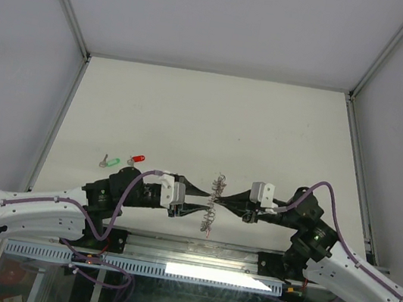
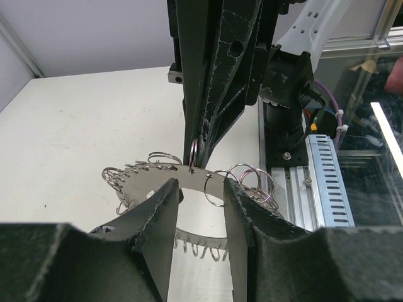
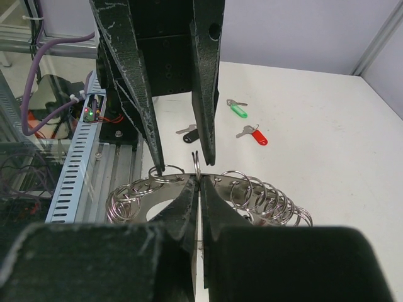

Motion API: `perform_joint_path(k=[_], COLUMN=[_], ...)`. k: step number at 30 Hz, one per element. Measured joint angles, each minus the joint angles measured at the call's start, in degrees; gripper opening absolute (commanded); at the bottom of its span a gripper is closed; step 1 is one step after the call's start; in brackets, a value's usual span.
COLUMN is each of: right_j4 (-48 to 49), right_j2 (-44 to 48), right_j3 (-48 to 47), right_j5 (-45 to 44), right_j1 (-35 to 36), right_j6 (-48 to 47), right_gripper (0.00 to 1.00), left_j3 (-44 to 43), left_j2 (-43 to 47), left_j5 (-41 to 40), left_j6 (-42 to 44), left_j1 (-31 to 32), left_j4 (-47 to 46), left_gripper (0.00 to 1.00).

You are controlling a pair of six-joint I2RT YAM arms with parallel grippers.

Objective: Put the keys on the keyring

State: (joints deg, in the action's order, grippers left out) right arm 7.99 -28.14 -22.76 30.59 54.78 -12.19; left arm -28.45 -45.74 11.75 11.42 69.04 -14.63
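Note:
The keyring [image 1: 213, 203], a flat grey plate fringed with small split rings, hangs edge-on above the table between my two grippers. My right gripper [image 3: 199, 179] is shut on its rim [image 3: 252, 182], pinching an upright split ring [image 3: 196, 162]. My left gripper [image 2: 200, 187] faces it with its jaws apart. Its fingertips [image 2: 169, 189] rest at the plate [image 2: 141, 176] on either side of the central hole, with nothing pinched between them. Three keys lie on the table behind the left arm: green [image 3: 237, 109], red [image 3: 255, 134] and black [image 3: 191, 134].
A slotted metal rail [image 2: 324, 176] and cable bundles run along the table's near edge below the arms. White walls with metal posts [image 1: 64, 99] close in the table on the left, right and back.

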Motion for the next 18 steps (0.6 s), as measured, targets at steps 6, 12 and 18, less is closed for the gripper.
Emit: perform_joint_path(k=[6,12,18], right_j4=[-1.1,-2.1,-2.3], right_j2=[0.0,0.0,0.0], right_j3=[-0.2,-0.4,-0.8], right_j5=[0.6,1.5,1.8], right_j1=[0.0,0.0,0.0], right_j6=[-0.2,-0.2,-0.2], right_gripper=[0.0,0.0,0.0], left_j3=[0.0,0.0,0.0], left_j2=[0.2,0.2,-0.4], left_j5=[0.0,0.3,0.4], left_j6=[0.0,0.0,0.0], left_j1=[0.0,0.0,0.0], left_j4=[-0.3,-1.1,-1.7], left_gripper=[0.31,0.28,0.26])
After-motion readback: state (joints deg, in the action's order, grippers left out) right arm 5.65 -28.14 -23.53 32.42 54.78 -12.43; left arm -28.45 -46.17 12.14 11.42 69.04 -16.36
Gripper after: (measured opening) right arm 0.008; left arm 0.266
